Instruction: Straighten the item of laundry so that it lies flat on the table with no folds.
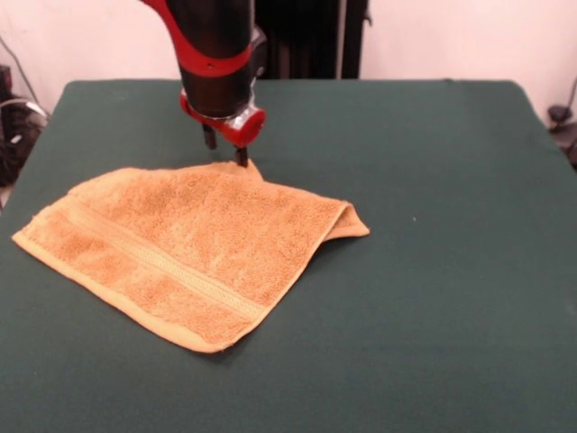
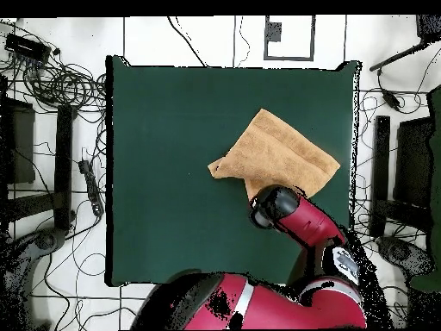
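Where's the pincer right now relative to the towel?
In the front view the pincer hangs at the towel's far edge, near its back corner; overhead, the arm hides it.

A pale wall (image 1: 451,36) stands behind; tangled black cables (image 2: 60,82) cover the white tiled floor (image 2: 198,39).

The towel (image 1: 189,253) lies on the table (image 1: 433,343). In the front view it is on the left part of the table, nearer the front edge than the back. One corner of the towel is folded over on its right side. The gripper (image 1: 227,149) is right above the towel's back edge.
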